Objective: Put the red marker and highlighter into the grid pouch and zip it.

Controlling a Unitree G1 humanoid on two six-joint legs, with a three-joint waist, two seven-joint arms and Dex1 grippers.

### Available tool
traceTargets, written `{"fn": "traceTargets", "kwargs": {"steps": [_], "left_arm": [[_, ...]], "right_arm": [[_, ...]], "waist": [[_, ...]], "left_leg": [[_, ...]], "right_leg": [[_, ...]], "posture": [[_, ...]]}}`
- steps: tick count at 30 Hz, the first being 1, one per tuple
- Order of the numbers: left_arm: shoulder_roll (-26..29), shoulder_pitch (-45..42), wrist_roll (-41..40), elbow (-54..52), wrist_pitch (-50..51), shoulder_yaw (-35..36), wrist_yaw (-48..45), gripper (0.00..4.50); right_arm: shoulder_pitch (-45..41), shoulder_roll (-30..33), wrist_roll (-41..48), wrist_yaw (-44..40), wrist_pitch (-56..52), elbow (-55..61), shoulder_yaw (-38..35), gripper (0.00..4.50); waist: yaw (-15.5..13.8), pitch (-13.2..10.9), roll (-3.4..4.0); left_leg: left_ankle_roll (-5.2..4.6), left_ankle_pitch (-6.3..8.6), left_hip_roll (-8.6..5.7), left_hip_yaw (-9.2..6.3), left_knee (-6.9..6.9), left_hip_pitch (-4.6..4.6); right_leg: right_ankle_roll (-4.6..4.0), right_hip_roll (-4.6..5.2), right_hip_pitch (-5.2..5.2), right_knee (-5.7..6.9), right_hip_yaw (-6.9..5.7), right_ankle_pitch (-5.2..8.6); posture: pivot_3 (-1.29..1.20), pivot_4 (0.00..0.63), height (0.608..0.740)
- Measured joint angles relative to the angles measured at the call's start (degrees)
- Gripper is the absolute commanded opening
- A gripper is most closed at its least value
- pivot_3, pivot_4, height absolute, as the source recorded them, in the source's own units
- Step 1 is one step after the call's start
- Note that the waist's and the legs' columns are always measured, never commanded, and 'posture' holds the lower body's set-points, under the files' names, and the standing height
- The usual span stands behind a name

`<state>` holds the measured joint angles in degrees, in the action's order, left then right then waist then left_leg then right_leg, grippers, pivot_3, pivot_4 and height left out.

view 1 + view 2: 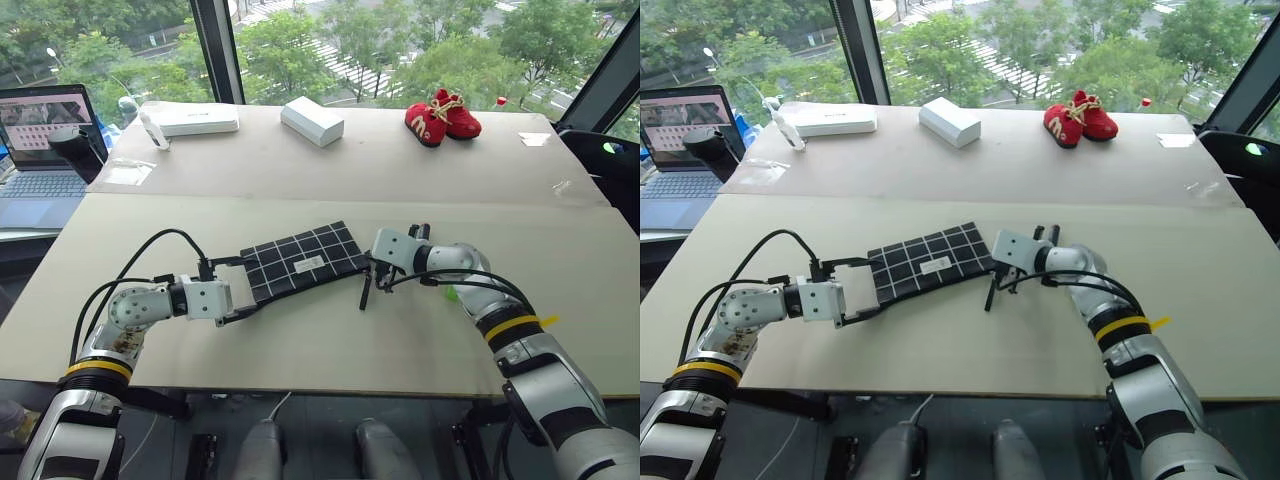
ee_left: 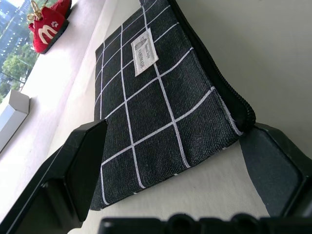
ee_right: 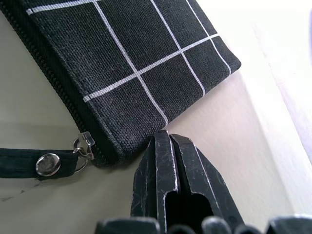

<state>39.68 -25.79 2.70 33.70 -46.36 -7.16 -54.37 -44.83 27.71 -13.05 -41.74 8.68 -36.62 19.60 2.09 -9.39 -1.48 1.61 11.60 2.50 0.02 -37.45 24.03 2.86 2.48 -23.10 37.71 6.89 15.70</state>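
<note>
Head view: grid pouch (image 1: pixel 300 260) flat mid-table between left gripper (image 1: pixel 243 290), spread around its left end, and right gripper (image 1: pixel 372 270), pressed together; left wrist: fingers (image 2: pixel 83 165) flank pouch; right wrist: closed fingertips (image 3: pixel 163 146) touch pouch corner beside zipper strap (image 3: pixel 29 163).

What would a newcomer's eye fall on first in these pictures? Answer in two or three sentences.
The grid pouch lies flat mid-table between two tools: the open left tool straddles one end, the shut right tool meets the corner beside the zipper strap. At the far edge sit bright red shoes.
</note>
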Motion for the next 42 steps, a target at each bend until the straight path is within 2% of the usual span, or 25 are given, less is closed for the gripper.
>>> {"fn": "traceTargets", "kwargs": {"steps": [4,9,15,22,28,36,39,42], "left_arm": [[0.28,0.01,-0.57,0.30,-0.30,-0.23,-0.23,4.50],[0.64,0.01,-0.80,0.95,-1.21,-0.28,-0.38,4.50],[0.46,-0.09,-1.08,1.12,-1.20,-0.50,-0.24,4.50],[0.48,-0.06,-1.19,1.30,-1.19,-0.50,-0.13,4.50],[0.44,-0.03,-1.28,1.55,-1.25,-0.52,-0.07,4.50],[0.24,-0.09,-1.73,2.08,-1.30,-0.51,0.00,4.50],[0.14,-0.16,-1.78,2.20,-1.36,-0.55,-0.06,4.50],[-0.06,-0.28,-1.78,2.31,-1.34,-0.58,-0.04,4.50]], "right_arm": [[-4.20,0.04,0.20,5.72,-0.55,-4.29,-3.72,0.11],[-5.44,-1.76,6.74,2.71,-1.94,-0.32,-9.54,0.11],[0.21,-4.33,9.22,-3.17,-4.61,4.51,-7.44,0.11],[0.81,-4.51,4.28,-0.98,-4.72,0.08,-4.86,0.11],[1.03,-2.10,0.82,-2.78,-1.43,0.79,-2.06,0.11],[-2.10,-3.43,1.06,1.10,-1.16,-3.16,-4.10,0.11],[-3.47,-3.94,5.25,-0.79,-2.98,-0.30,-7.32,0.11],[-2.98,-4.50,7.06,-3.49,-4.37,3.26,-7.49,0.11]], "waist": [[0.10,-0.02,0.02],[0.42,-0.01,0.02],[0.30,-0.01,0.02],[0.40,-0.01,0.03],[0.37,0.00,0.03],[0.42,-0.01,0.03],[0.41,-0.01,0.03],[0.36,-0.01,0.03]], "left_leg": [[-0.01,0.00,0.00,0.00,-0.06,0.06],[-0.01,0.00,0.03,-0.01,-0.01,0.02],[-0.01,0.00,0.00,-0.02,-0.06,0.05],[-0.01,0.00,0.00,-0.01,-0.07,0.02],[-0.01,0.00,0.01,-0.01,-0.07,-0.04],[-0.01,0.00,0.00,0.00,-0.10,-0.05],[-0.01,0.00,0.01,-0.01,-0.10,-0.05],[-0.01,0.00,0.01,-0.01,-0.10,-0.05]], "right_leg": [[0.00,0.00,-0.07,0.06,0.01,0.00],[0.00,-0.02,-0.06,0.10,0.00,0.00],[0.00,0.00,-0.07,0.14,-0.01,0.00],[0.00,-0.01,-0.08,0.19,-0.01,0.00],[0.00,-0.02,-0.04,0.20,-0.02,0.01],[0.00,-0.01,-0.05,0.25,0.00,0.01],[0.00,-0.01,-0.04,0.25,0.00,0.01],[0.00,-0.01,-0.04,0.25,-0.01,0.01]], "posture": [[0.00,0.150,0.729],[0.00,0.150,0.729],[0.00,0.150,0.729],[0.00,0.150,0.729],[0.00,0.150,0.729],[0.00,0.150,0.729],[0.00,0.150,0.729],[0.00,0.150,0.729]]}}
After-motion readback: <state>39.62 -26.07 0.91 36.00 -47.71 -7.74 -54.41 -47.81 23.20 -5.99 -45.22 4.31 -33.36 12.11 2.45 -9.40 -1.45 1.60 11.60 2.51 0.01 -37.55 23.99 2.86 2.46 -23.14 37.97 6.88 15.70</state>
